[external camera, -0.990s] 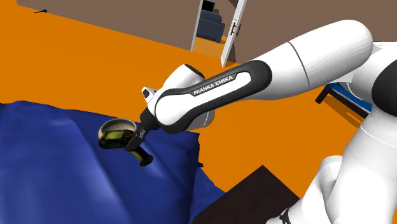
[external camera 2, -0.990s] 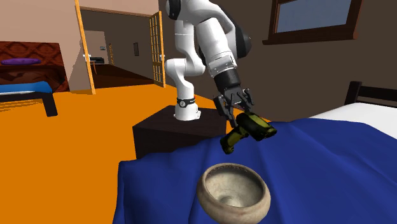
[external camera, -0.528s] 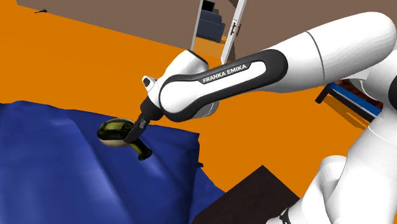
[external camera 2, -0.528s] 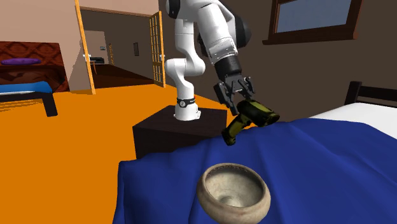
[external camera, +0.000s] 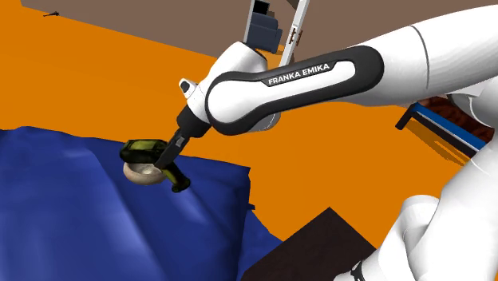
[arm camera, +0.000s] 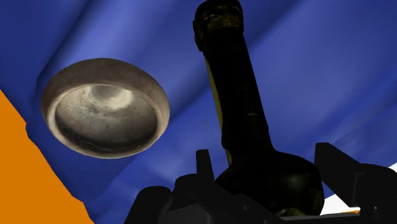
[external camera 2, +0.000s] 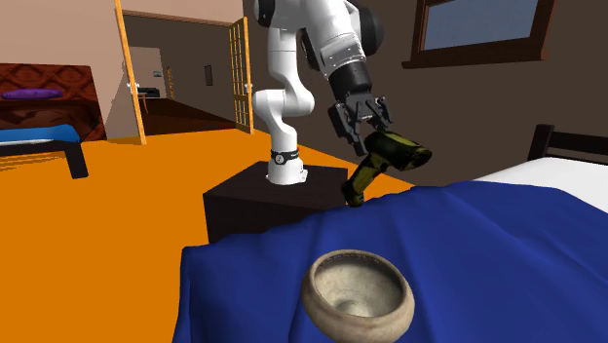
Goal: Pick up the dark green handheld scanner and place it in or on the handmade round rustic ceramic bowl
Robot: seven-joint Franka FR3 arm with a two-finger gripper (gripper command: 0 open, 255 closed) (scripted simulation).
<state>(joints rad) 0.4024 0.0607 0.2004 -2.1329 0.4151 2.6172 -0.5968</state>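
— How is the white arm with dark joints (external camera: 319,76) posed?
— It reaches across toward the shoulder view's left, forearm close to level, wrist bent downward.
— And the all-black two-finger gripper (external camera 2: 373,134)?
— It points down, its fingers clasping the dark green handheld scanner (external camera 2: 398,151) by the thick end, lifted.

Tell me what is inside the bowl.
Nothing: the wrist view shows the bowl bare inside down to its bottom, nothing covered. The scanner is clasped in the gripper, outside it.
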